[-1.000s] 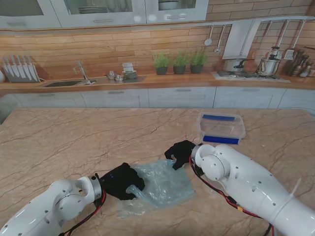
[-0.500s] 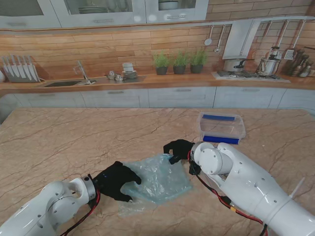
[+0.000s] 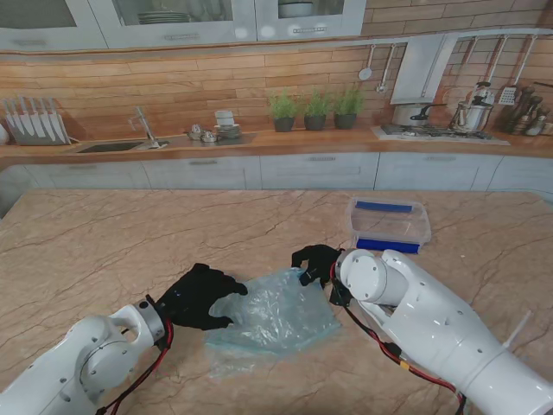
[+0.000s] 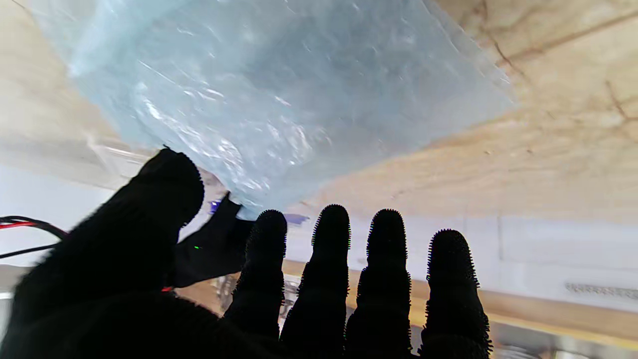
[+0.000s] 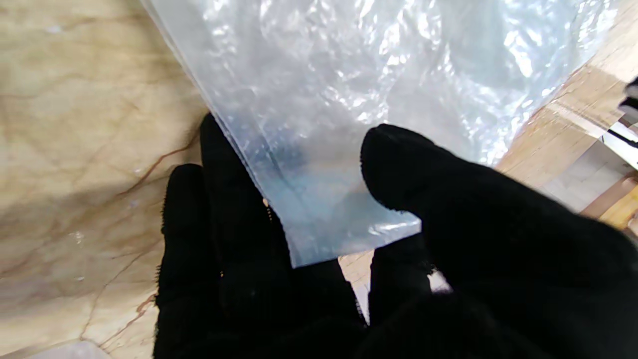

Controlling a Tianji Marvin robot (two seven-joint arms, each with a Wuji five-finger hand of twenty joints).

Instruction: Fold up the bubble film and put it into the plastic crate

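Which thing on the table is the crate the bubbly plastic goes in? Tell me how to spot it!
Look at the big marble table, then go to its far right part, past the robot's right hand. There sits the plastic crate, a see-through box with rounded corners. Its two blue strips set it apart from the crumpled pale bubble film nearer to me.
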